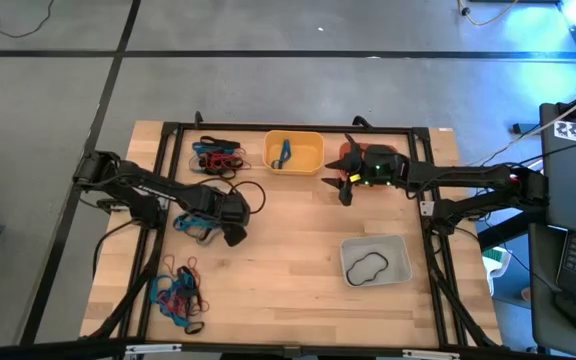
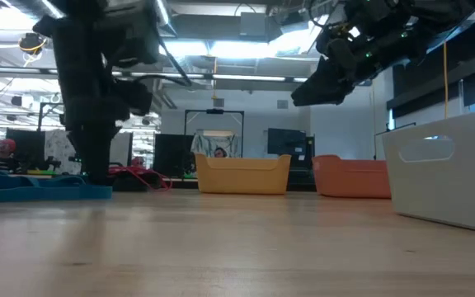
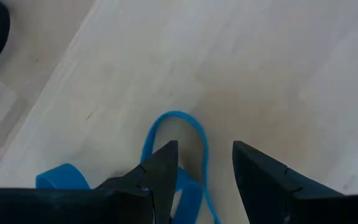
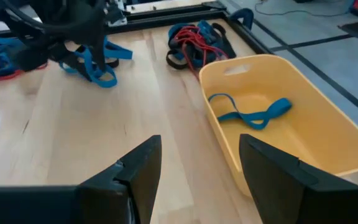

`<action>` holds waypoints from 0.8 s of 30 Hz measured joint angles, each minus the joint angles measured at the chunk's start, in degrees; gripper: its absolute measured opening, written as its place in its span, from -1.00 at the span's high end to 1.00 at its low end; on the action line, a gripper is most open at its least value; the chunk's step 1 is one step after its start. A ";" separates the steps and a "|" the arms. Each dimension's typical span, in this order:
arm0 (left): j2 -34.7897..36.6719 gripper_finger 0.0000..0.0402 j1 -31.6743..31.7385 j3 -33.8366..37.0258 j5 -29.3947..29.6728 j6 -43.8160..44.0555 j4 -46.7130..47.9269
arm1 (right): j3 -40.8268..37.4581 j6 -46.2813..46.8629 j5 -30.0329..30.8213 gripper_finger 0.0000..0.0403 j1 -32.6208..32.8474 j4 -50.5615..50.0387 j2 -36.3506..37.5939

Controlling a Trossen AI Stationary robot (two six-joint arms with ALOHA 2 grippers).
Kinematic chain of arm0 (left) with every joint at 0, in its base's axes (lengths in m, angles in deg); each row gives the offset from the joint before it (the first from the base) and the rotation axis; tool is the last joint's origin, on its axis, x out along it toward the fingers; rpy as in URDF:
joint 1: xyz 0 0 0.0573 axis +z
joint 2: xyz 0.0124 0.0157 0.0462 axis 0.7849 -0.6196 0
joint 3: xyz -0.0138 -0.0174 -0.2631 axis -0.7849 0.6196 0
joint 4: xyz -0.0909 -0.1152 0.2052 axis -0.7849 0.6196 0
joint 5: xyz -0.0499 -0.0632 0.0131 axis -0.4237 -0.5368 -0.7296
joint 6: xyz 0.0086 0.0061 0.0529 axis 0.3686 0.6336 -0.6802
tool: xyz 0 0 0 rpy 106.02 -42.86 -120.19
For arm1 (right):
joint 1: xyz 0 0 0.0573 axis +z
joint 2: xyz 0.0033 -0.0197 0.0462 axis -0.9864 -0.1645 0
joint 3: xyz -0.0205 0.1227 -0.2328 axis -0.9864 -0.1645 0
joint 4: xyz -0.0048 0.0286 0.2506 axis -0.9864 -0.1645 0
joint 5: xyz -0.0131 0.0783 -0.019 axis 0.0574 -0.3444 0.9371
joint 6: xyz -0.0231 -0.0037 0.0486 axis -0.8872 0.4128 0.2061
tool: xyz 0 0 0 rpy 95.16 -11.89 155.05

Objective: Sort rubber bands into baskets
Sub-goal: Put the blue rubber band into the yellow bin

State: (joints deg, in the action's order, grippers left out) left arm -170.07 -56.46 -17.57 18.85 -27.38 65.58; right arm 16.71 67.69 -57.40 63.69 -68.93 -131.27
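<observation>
So the table (image 1: 298, 290) is a pale wood-plank top in a black frame, sitting on a grey concrete floor (image 1: 268, 90) with dark seam lines. Looking level across it, there's a workshop room behind with ceiling lights (image 2: 246, 49) and monitors, all pretty blurry.

Near edge, left corner: a loose tangle of red, blue and black rubber bands (image 1: 178, 297). Over on the right, the pale grey basket (image 1: 399, 246) has one black band (image 1: 366, 268) in it. A bit further in, the left gripper (image 1: 232, 232) is down at the tabletop with its fingers apart, straddling a blue band (image 3: 182, 140) but not clamped on it.

Far side: another pile of bands (image 1: 218, 157) at the left, then the yellow basket (image 1: 314, 144) holding a blue band (image 4: 248, 112), then the orange basket (image 2: 353, 176), mostly hidden under the right arm. The right gripper (image 1: 345, 188) hangs just in front of those two baskets, fingers apart and empty.
</observation>
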 joint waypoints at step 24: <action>0.00 0.92 2.48 5.70 -3.89 -9.28 -12.12 | 0.00 0.00 -0.01 -0.06 -0.04 0.26 0.00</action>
State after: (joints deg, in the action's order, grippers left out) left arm -170.07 -53.98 -11.87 14.96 -36.67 53.46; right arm 16.71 67.69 -57.42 63.65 -68.67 -131.27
